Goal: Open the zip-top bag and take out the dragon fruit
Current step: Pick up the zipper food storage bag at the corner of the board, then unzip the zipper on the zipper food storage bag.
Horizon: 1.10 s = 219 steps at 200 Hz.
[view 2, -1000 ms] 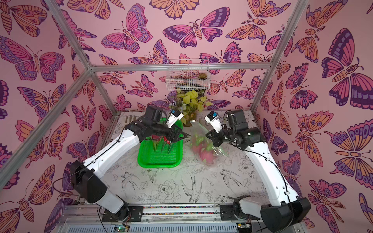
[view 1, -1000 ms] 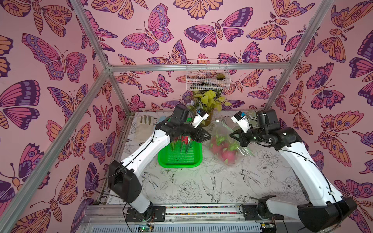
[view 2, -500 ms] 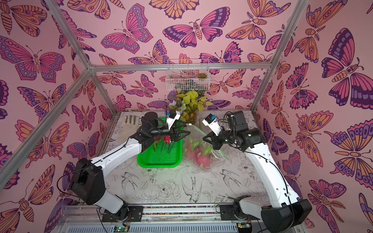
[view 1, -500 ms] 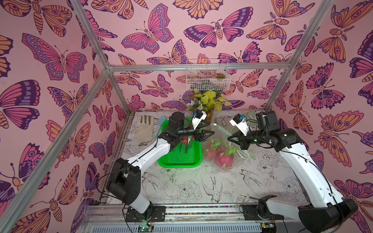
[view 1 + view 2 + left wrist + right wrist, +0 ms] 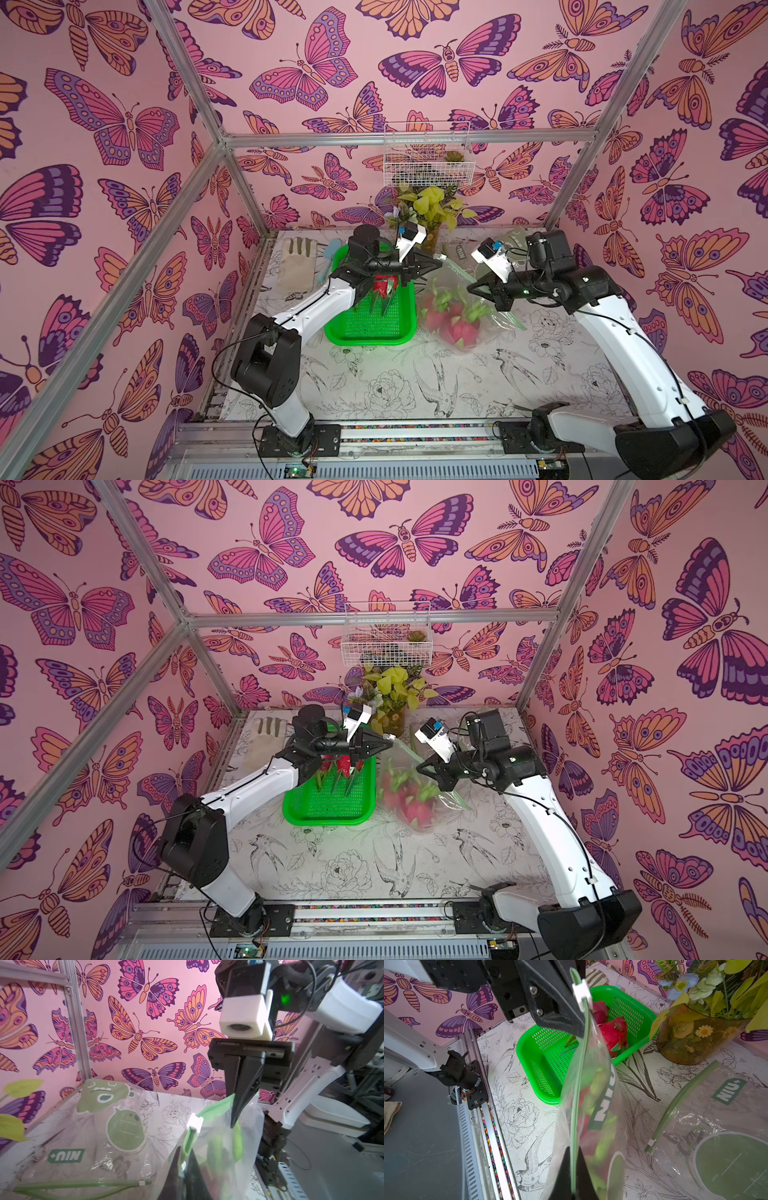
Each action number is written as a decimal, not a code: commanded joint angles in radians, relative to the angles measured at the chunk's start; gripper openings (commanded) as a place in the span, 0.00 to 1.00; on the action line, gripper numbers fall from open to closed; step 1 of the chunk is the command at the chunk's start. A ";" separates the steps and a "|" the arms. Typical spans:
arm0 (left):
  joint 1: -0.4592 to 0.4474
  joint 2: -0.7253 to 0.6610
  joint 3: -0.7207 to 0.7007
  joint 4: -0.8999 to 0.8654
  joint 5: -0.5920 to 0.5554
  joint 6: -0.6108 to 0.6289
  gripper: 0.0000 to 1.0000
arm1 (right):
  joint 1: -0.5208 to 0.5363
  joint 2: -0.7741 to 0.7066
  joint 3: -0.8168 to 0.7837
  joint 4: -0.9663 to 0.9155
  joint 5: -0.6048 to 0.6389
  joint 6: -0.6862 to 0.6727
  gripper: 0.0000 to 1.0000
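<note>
A: Where's the stuff we want?
B: At least three pink dragon fruit (image 5: 451, 328) sit low in the bag (image 5: 453, 291), below both claws. The bag's bottom looks to rest on the table (image 5: 395, 386).
A: Who holds the bag?
B: Both claws. The right claw (image 5: 471, 286) is pinched tight partway along the green zip edge (image 5: 576, 1088). The left claw (image 5: 437, 258) is pinched tight on one end. The edge runs straight between them.
A: And the slider?
B: The white slider (image 5: 194, 1121) sits just past the left claw's tips. The zip looks closed all the way to the right claw.
A: How do we open it well?
B: I think the right claw should hold firm and not move. The left claw should take the slider along the edge toward the right claw, slow and level. Keep the edge tight, or the slider may jam.
A: What could go wrong?
B: Thin plastic can slip from a claw. Then the fruit would drop.
A: What lies past the claws?
B: Under the left claw is a green basket (image 5: 537, 1059) with a red dragon fruit (image 5: 612, 1034) in it. Farther off, behind the right claw, a second bag (image 5: 716, 1122) lies flat beside a vase (image 5: 695, 1039).
</note>
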 commanded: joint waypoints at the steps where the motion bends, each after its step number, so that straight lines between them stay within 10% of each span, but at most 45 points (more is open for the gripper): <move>1: 0.008 0.010 0.024 0.037 0.035 -0.029 0.00 | 0.001 -0.015 0.017 0.046 0.055 0.033 0.04; 16: 0.008 0.004 0.025 0.028 0.015 -0.039 0.00 | 0.001 0.001 0.058 0.048 0.113 0.075 0.33; 90: -0.056 -0.054 0.085 -0.264 -0.266 0.008 0.00 | 0.097 0.214 0.442 -0.153 0.108 0.046 0.53; 171: -0.095 -0.066 0.110 -0.320 -0.301 -0.011 0.00 | 0.121 0.321 0.511 -0.209 0.143 -0.159 0.53; 219: -0.096 -0.066 0.118 -0.332 -0.284 -0.015 0.00 | 0.121 0.333 0.517 -0.195 0.139 -0.202 0.36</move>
